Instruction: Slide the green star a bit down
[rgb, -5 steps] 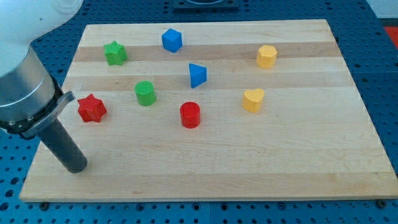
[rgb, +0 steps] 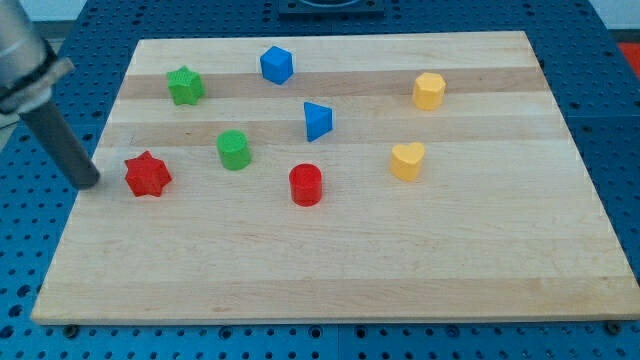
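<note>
My tip (rgb: 88, 181) rests at the surface's (rgb: 330, 260) left edge beside the red star (rgb: 147, 174), below the green star (rgb: 184, 85); it grasps nothing.

Blue perforated base (rgb: 600, 110), seemingly metal

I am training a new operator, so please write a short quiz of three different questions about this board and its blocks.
1. True or false: my tip touches the green star.
2. Which block lies nearest my tip? A) red star B) blue cube C) yellow heart
3. Fill in: the green cylinder stands to the view's ____ of the red cylinder.

Key: 1 false, the tip is at the board's left edge, below the star and apart from it; 2 A; 3 left.
</note>
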